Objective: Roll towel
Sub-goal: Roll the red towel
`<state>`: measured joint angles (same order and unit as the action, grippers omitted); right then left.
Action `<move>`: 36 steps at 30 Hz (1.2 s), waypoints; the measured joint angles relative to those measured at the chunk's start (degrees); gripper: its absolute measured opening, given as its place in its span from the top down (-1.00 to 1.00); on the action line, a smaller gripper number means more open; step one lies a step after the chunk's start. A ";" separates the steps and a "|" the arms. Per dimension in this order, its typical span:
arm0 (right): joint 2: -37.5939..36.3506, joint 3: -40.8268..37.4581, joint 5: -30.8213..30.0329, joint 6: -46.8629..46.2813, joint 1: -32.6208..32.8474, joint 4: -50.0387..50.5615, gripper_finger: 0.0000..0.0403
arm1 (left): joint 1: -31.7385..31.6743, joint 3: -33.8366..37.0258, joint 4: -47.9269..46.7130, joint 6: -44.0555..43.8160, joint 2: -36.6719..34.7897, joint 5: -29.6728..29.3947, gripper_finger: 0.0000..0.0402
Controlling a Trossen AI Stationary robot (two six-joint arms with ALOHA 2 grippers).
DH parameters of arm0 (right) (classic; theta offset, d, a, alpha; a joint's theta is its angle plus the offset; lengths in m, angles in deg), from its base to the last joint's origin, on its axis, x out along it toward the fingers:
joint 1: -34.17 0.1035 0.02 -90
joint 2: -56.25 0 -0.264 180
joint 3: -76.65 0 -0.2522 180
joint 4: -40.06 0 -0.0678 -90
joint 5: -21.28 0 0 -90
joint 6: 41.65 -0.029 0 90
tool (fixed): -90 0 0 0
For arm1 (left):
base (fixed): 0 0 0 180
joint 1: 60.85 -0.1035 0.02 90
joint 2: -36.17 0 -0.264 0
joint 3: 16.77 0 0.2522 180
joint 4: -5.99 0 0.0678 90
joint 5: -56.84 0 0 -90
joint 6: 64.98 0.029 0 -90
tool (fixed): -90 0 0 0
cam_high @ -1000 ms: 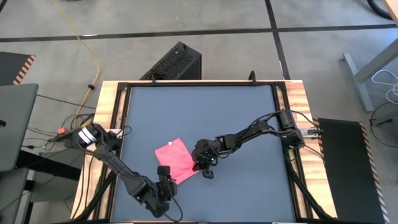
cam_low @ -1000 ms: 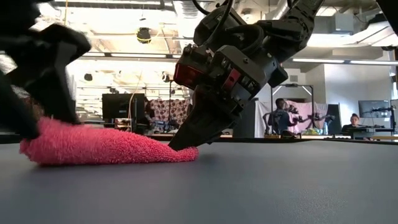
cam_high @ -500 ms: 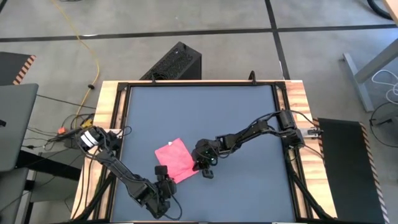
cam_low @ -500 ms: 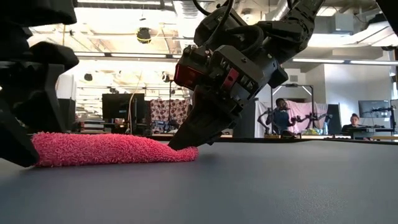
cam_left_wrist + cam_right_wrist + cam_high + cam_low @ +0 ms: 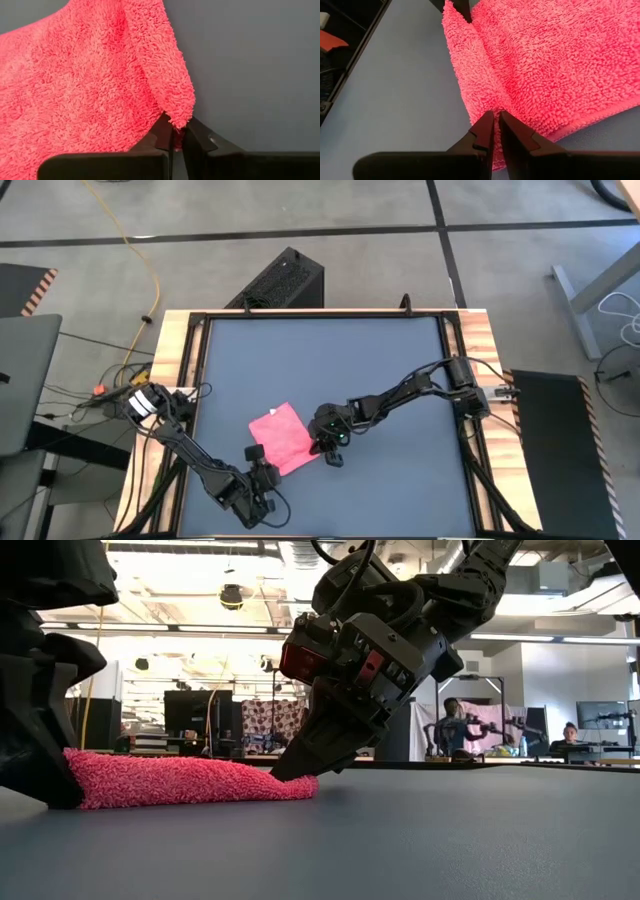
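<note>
The pink-red towel (image 5: pixel 280 437) lies as a creased sheet on the dark table, left of its middle; it shows as a low fluffy band in the low view (image 5: pixel 190 782). My left gripper (image 5: pixel 263 458) is at the towel's near corner, shut on it. My right gripper (image 5: pixel 323 448) is at the towel's right corner, shut on it too. Between the two grippers the towel's near-right edge stands up as a ridge (image 5: pixel 470 65). My left gripper pinches the towel's near corner (image 5: pixel 177 117) between its two fingers, coming low from the table's near side. The rest of the towel lies on the table beyond the fingers. My right gripper pinches the towel at its right corner (image 5: pixel 496 106), where the raised ridge ends, between its two fingers. The fingers slant down from the right (image 5: pixel 300 768), their tips at table level. The towel stays on the table.
Bare dark table (image 5: pixel 390 370) stretches to the far and right sides. Wooden rails (image 5: pixel 170 380) frame the table. A black box (image 5: pixel 280 280) stands on the floor beyond the far edge. People (image 5: pixel 455 725) are in the room behind.
My left gripper has shut and taken hold of the towel's near corner. The towel's end there, bulged a second ago, now lies flatter. My right gripper has kept still.
</note>
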<state>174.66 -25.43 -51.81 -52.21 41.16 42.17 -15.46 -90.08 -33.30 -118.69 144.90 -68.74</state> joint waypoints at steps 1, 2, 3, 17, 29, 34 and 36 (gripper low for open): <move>-0.01 0.00 0.05 0.08 0.00 -0.20 0.70 | 0.00 0.00 -0.12 -0.40 0.00 0.39 0.97; -0.27 -0.04 0.18 0.37 -0.02 -0.21 0.70 | 0.00 0.00 -0.21 -0.65 0.00 0.81 0.98; -0.55 -0.04 0.42 1.15 -0.02 -0.23 0.70 | -0.02 0.00 -0.28 -0.98 0.00 0.90 0.98; -6.83 -0.15 1.74 8.39 -0.09 1.67 0.32 | 0.94 0.04 -0.50 -3.52 0.00 2.36 1.00; -7.37 -0.04 -12.94 27.97 7.65 3.35 -0.02 | 1.42 0.07 -0.36 -5.50 -0.21 3.20 1.00; -6.72 -0.01 -15.35 29.04 7.72 3.68 0.05 | 1.45 0.09 -0.27 -5.61 -0.20 3.20 1.00; -5.72 0.07 -15.48 28.79 7.24 3.67 0.09 | 1.49 0.09 -0.10 -5.69 -0.20 3.24 1.00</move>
<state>168.94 -25.36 -67.29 -23.42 48.40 45.84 -13.98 -89.99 -33.40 -124.38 144.70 -65.50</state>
